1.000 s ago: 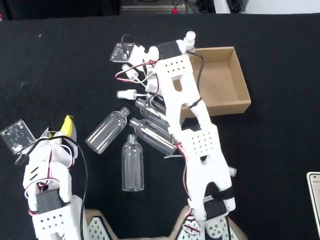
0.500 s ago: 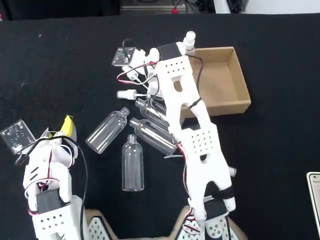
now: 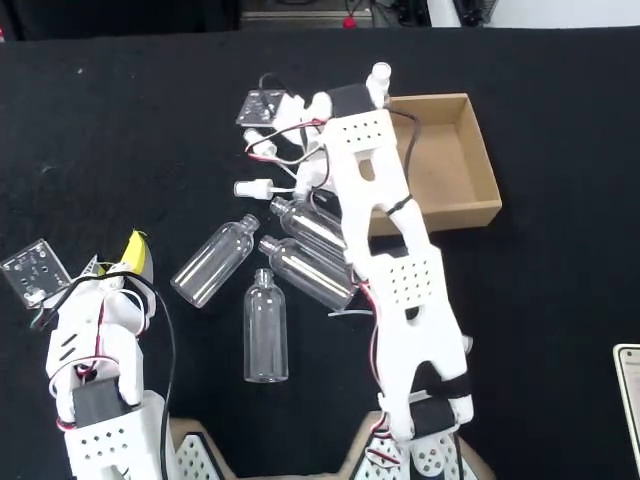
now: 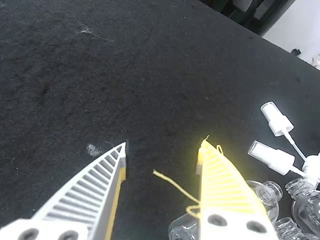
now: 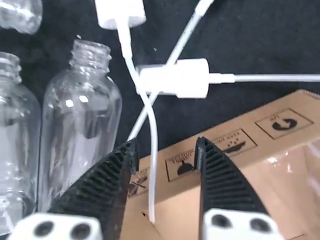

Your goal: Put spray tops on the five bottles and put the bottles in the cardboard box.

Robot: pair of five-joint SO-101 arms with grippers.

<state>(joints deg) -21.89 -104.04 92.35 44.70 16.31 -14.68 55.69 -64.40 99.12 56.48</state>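
Since the frame 1.0 s ago the right arm (image 3: pixel 400 290) has swung slightly toward the open brown cardboard box (image 3: pixel 440 160), and its wrist end has shifted with it. The left arm (image 3: pixel 100 340) and the bottles have not moved.

The box sits at the far right of the black cloth table (image 3: pixel 100 120). 4 clear plastic bottles (image 3: pixel 212 262) can be counted lying uncapped on the cloth left of the box. 2 of them are partly covered by the right arm, and whether a 5th lies beneath it cannot be told. White spray tops (image 3: pixel 255 187) lie loose beyond the bottles, and 1 stands at the box's far left corner.

The right arm stretches from the near edge to the box's left side. The right gripper (image 5: pixel 165 145) hangs over the box wall with its black jaws spread. A thin white dip tube (image 5: pixel 151 165) runs between them, untouched.

The left arm is folded back at the near left. The left gripper (image 4: pixel 164 147) is spread above bare cloth and holds nothing. A yellow thread (image 4: pixel 170 182) trails from its yellow finger.
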